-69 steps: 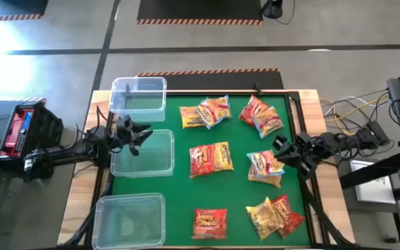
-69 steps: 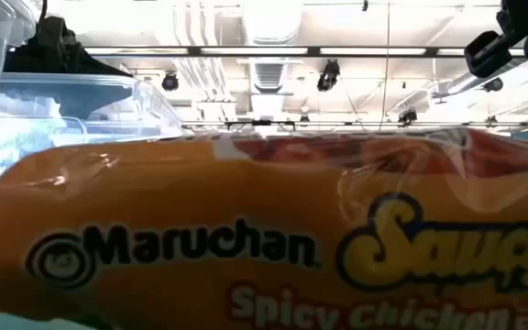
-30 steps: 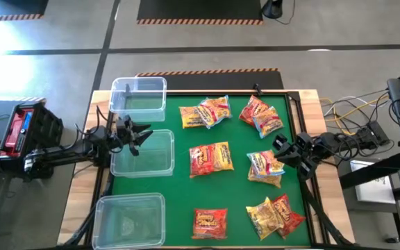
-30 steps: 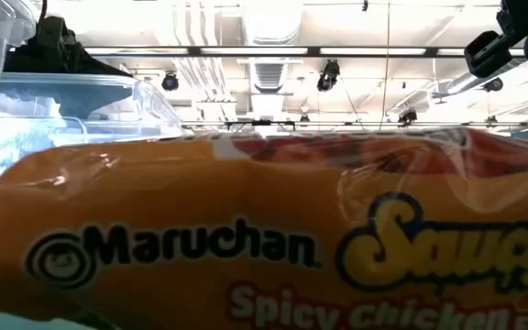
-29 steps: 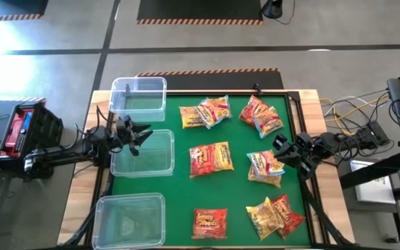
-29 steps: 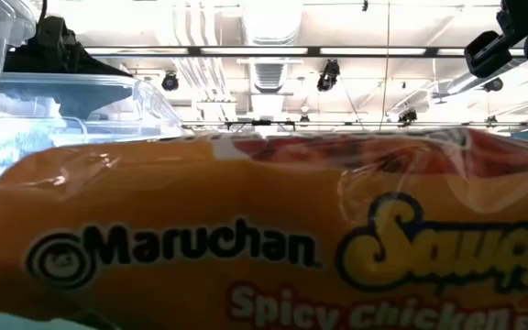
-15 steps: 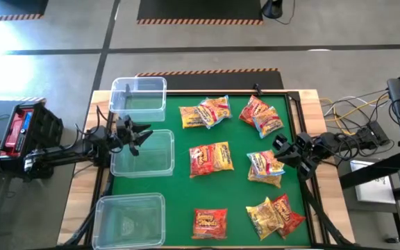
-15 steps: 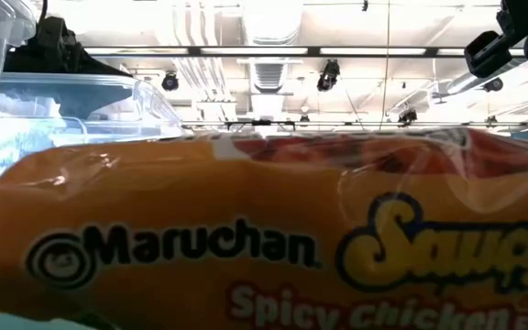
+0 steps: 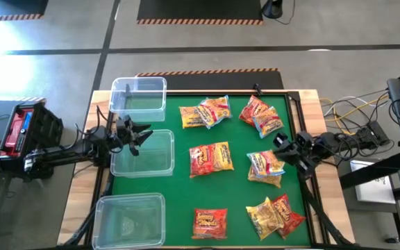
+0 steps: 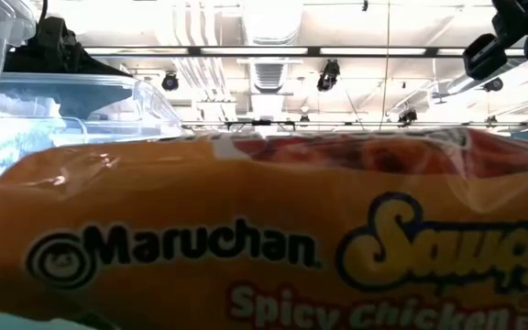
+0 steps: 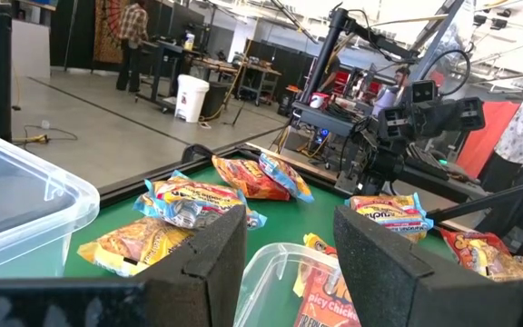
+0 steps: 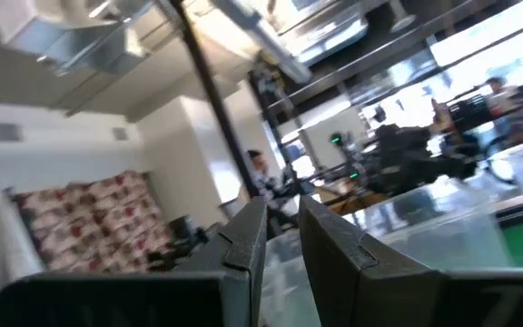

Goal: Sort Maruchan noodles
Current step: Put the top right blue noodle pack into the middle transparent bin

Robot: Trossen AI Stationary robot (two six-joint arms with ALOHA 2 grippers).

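Observation:
Several Maruchan noodles packets lie flat on the green mat (image 9: 242,191): a far pair (image 9: 205,112), a far-right pair (image 9: 261,115), a middle pair (image 9: 211,158), a pair at the right (image 9: 264,167), a near one (image 9: 210,222) and a near-right pair (image 9: 275,215). An orange packet (image 10: 246,238) fills the low view. My left gripper (image 9: 144,134) (image 11: 289,227) hovers open over the middle bin's far-left part, with nothing between its fingers. My right gripper (image 9: 278,144) (image 12: 282,218) hangs by the mat's right edge, tipped upward, with a narrow gap and nothing in it.
Three clear bins stand in a row along the mat's left side: far (image 9: 114,97), middle (image 9: 151,167), near (image 9: 130,221). A black frame borders the mat. Cables and gear lie beyond the table's right edge (image 9: 367,132). People stand in the room behind.
My right gripper has turned a little at the wrist without leaving its place. The packets and bins lie as before.

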